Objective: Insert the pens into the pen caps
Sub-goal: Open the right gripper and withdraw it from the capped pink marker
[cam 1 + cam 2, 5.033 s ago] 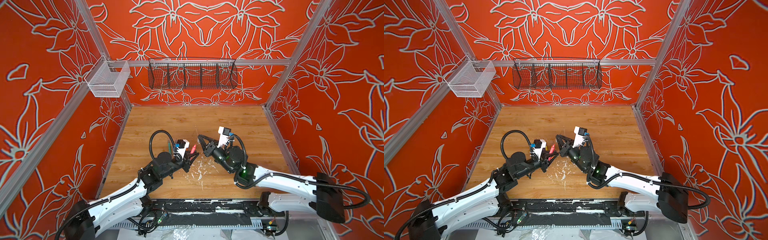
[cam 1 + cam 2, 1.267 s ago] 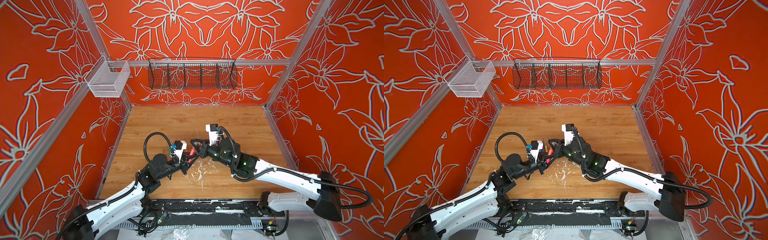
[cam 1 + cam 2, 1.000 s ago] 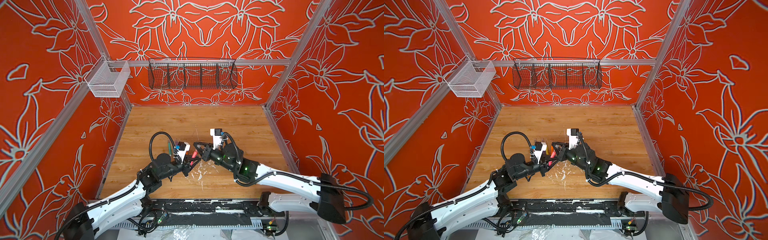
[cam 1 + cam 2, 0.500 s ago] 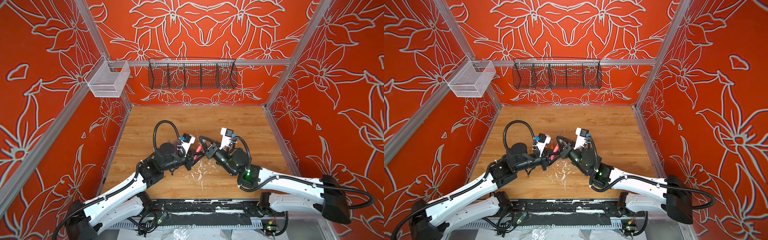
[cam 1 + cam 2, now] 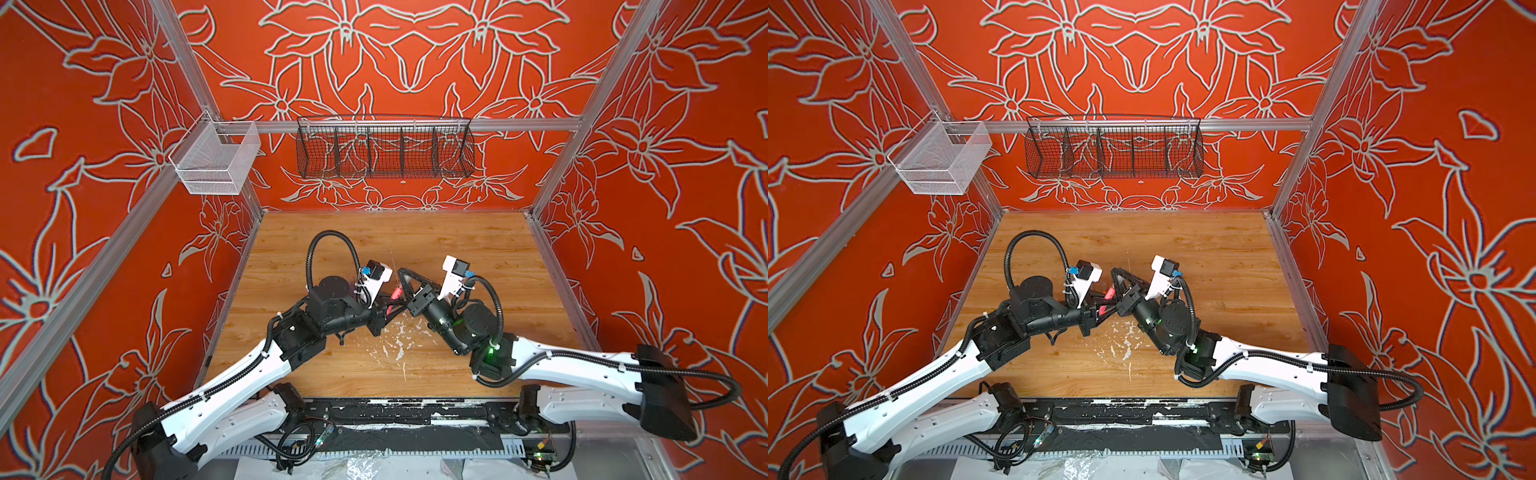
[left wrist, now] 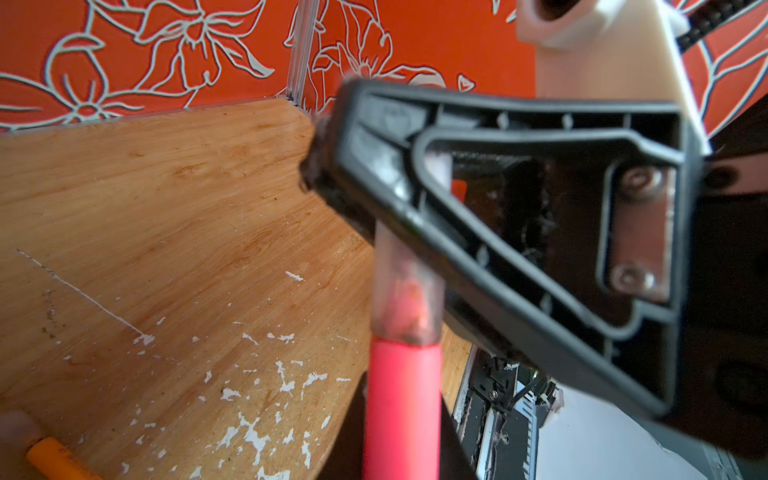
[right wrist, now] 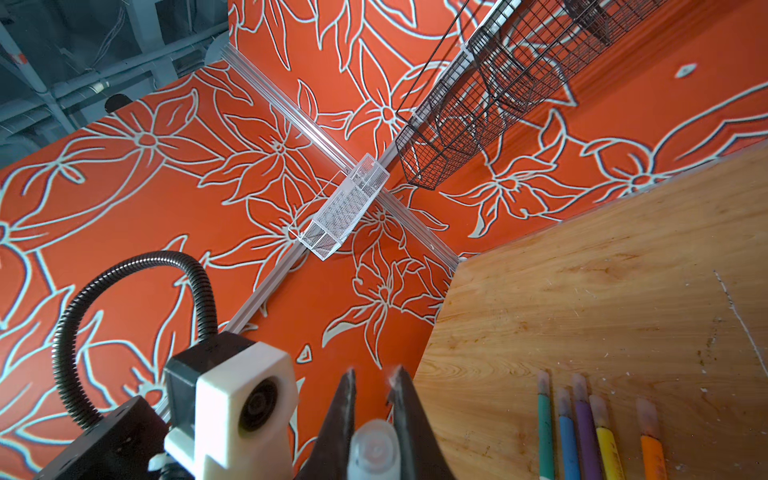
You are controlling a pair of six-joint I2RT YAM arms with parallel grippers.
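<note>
- Scattered white flecks (image 5: 395, 340) mark the wooden tabletop (image 5: 457, 249) nearest the arms' bases.
- Just beyond, raised off the wood, the left end effector (image 5: 392, 309) is clenched on a slim pink marker pen (image 6: 401, 407).
- The right end effector (image 7: 372, 382) pinches a stubby translucent cap (image 6: 405, 291), and the pen's tip sits inside it.
- Five capped pens (image 7: 584, 432) lie side by side on the tabletop.
- A black wire basket (image 5: 384, 147) hangs on the back wall.

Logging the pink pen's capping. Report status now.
Left gripper shut on pink pen. Right gripper shut on clear cap, cap over the pen's tip. Five capped pens lie aside on table; nothing in the way.
</note>
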